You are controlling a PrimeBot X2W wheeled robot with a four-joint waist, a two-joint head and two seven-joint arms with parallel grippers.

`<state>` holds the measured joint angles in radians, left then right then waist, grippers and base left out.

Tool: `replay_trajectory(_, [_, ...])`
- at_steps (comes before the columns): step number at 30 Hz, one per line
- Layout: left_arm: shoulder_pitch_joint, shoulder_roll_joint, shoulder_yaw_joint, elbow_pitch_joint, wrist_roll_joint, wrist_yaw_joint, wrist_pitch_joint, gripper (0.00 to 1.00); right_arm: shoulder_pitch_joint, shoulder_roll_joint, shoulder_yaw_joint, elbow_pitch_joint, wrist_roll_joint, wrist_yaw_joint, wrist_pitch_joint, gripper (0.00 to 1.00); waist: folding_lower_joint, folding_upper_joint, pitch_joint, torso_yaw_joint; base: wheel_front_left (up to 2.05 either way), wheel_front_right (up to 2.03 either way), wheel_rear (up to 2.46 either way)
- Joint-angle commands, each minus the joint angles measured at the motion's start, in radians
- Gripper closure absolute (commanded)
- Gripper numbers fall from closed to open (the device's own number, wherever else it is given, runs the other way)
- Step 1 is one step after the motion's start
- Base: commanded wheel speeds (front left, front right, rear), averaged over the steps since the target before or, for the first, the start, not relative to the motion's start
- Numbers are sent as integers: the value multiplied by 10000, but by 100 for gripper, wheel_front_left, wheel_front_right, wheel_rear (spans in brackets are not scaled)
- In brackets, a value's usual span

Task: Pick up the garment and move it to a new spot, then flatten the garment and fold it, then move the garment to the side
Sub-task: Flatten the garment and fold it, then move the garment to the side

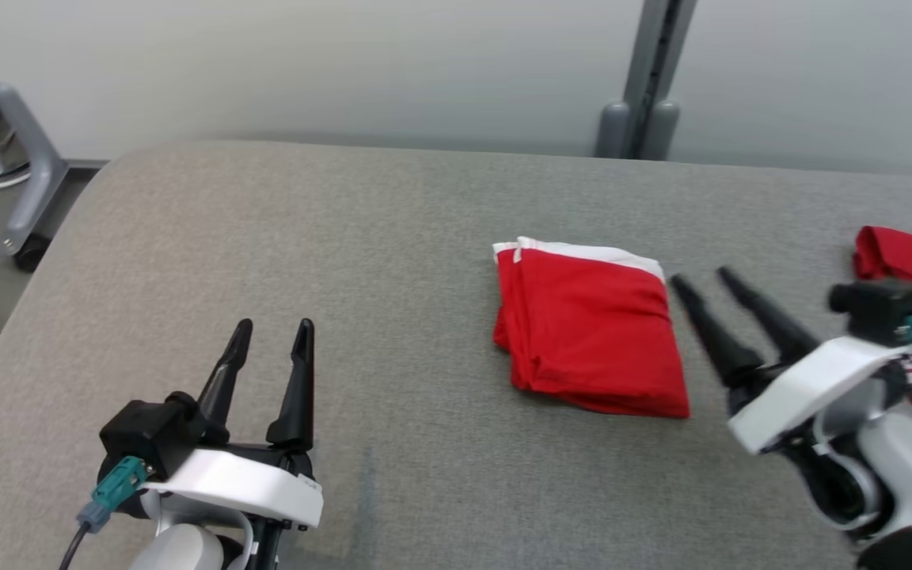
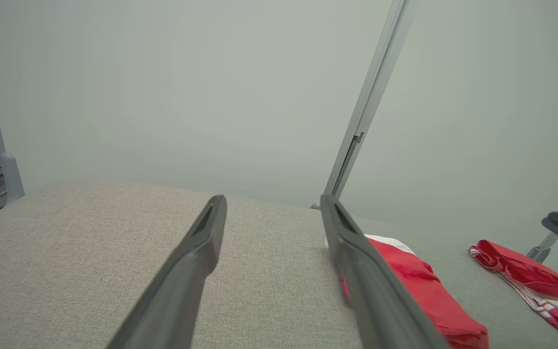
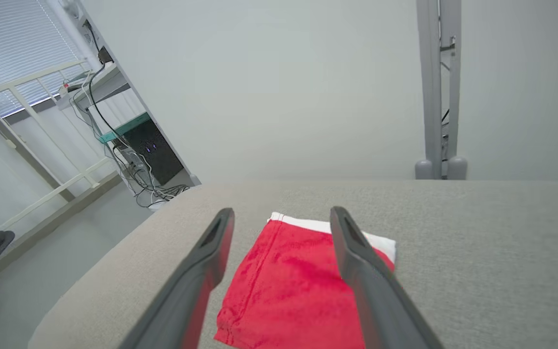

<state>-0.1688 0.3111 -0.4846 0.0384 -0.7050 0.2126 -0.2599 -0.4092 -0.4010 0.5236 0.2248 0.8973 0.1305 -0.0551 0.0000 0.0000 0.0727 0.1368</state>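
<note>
Grey table (image 1: 226, 237) bears the folded garment (image 1: 594, 328) at its middle. Right gripper (image 1: 699, 275), just beside the garment, and left gripper (image 1: 275, 323), well apart, stand spread, empty. Pinch all layers together before sliding sideways.

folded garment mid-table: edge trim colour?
The trim is a white band along the far edge of the red folded garment. Head view shows it best.

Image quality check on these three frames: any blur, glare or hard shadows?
Head view: even, soft light, just a thin shadow under the folded red garment; the right gripper looks slightly smeared. Left wrist view: the left gripper is soft, close to the lens. Right wrist view: the garment is sharp, the fingers pick up a red tint, no glare.
</note>
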Motion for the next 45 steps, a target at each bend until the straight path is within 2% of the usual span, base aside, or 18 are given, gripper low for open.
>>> replay_trajectory(1, [126, 103, 105, -48, -33, 62, -17, 0, 252, -119, -321, -190, -244, 8, -138, 0, 0, 0, -135, -239, 0, 0, 0])
replay_trajectory(5, [211, 195, 290, -164, 47, 156, -28, 0, 930, -264, -1699, -875, -1246, 8, -350, 0, 0, 0, -203, -594, 0, 0, 0])
replay_trajectory(9, [361, 297, 477, -249, 210, 177, -36, 0, 1899, 87, -3166, -1635, -2382, 8, -360, 0, 0, 0, -240, -878, 0, 0, 0])
replay_trajectory(10, [361, 297, 477, -249, 210, 177, -36, 0, 1899, 87, -3166, -1635, -2382, 8, -360, 0, 0, 0, -240, -878, 0, 0, 0])
replay_trajectory(14, [508, 424, 610, -276, 681, 181, -49, 0, 2979, 779, -4524, -2374, -3426, 8, -453, 0, 0, 0, -289, -1092, 0, 0, 0])
replay_trajectory(20, [818, 158, 909, -390, 1410, 222, -51, 0, 4522, 1751, -5909, -3082, -4677, 8, -730, 0, 0, 0, -405, -1087, 0, 0, 0])
replay_trajectory(26, [1005, -72, 1080, -256, 1843, -22, -44, 0, 5046, 2259, -6242, -3230, -5186, 8, -758, 0, 0, 0, -328, -1101, 0, 0, 0])
replay_trajectory(36, [1098, -317, 1252, 37, 2296, -238, -45, 0, 5050, 2468, -6218, -3383, -5460, 8, -416, 0, 0, 0, -425, -979, 0, 0, 0])
replay_trajectory(45, [1080, -408, 1405, 270, 2415, -106, -45, 0, 5060, 2448, -6079, -3467, -5484, 8, -293, 0, 0, 0, -424, -867, 0, 0, 0])
